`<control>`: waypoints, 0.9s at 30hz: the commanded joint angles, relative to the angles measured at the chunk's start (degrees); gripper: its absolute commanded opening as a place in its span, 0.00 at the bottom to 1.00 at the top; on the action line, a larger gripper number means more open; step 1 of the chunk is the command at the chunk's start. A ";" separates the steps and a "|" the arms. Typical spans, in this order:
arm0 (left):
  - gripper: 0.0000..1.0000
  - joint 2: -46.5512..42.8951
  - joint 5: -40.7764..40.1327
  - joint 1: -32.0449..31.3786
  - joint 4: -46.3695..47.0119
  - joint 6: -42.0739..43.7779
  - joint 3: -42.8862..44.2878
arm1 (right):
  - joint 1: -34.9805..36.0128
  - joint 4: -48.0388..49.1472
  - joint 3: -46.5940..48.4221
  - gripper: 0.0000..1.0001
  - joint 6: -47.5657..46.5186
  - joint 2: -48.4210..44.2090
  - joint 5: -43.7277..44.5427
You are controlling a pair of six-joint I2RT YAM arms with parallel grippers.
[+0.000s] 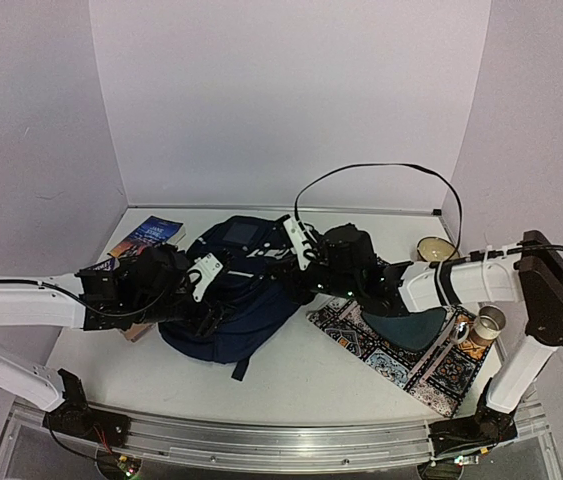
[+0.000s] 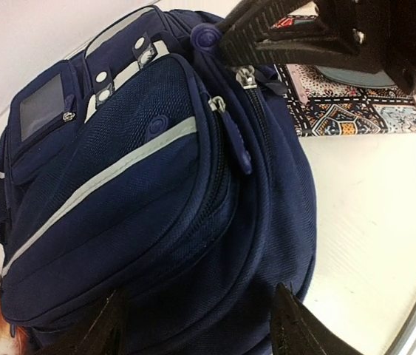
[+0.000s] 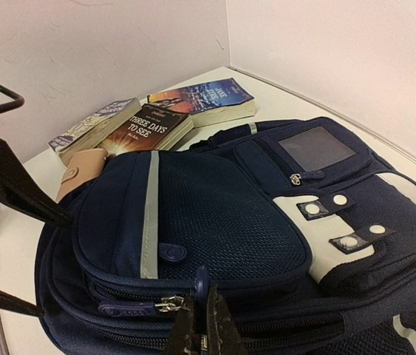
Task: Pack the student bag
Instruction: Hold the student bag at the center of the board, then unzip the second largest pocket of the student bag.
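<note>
Lying at the tabletop's (image 1: 301, 385) left, books (image 1: 147, 236) sit beside the central student bag (image 1: 241, 312), presumably to go in. The left end effector (image 2: 202, 336) straddles the bag, spread, likely bracing it; the right end effector (image 3: 202, 329) pinches a zipper pull (image 3: 202, 283), seemingly to open it.

There is one student bag (image 1: 236, 300) and there are three books: a blue-covered book (image 3: 208, 100), a dark book (image 3: 148, 127) titled Three Days to See, and a greyish book (image 3: 93, 127). Also on the desk (image 1: 291, 385) are one tan snap wallet (image 3: 82, 170), one patterned mat (image 1: 361, 335), one dark teal rounded thing (image 1: 416, 328), one pale bowl (image 1: 434, 247) and one small cup-like thing (image 1: 488, 322).
</note>
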 commanded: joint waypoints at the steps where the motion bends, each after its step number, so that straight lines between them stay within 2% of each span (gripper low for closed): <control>1: 0.57 3.32 -1.54 -0.09 5.94 4.42 0.43 | -0.35 6.08 0.76 0.00 -0.08 -5.40 -1.43; 5: 0.41 5.30 0.31 -0.11 6.97 4.67 1.03 | -0.36 5.93 0.74 0.00 0.36 -5.85 -2.61; 11: 0.02 6.26 0.66 -0.09 10.39 2.97 1.55 | -0.36 5.78 0.95 0.00 1.40 -6.10 -6.82; 18: 0.00 8.22 -1.77 -0.01 13.81 -5.31 4.01 | 2.03 7.35 -1.02 0.00 3.95 -7.87 -9.16; 22: 0.00 9.94 0.63 -0.02 17.80 -8.82 4.63 | 4.87 11.10 -2.13 0.00 5.93 -7.38 -10.99; 27: 0.00 10.27 2.30 0.08 20.27 -9.52 4.03 | 7.72 11.34 -0.28 0.00 5.59 -3.93 -15.51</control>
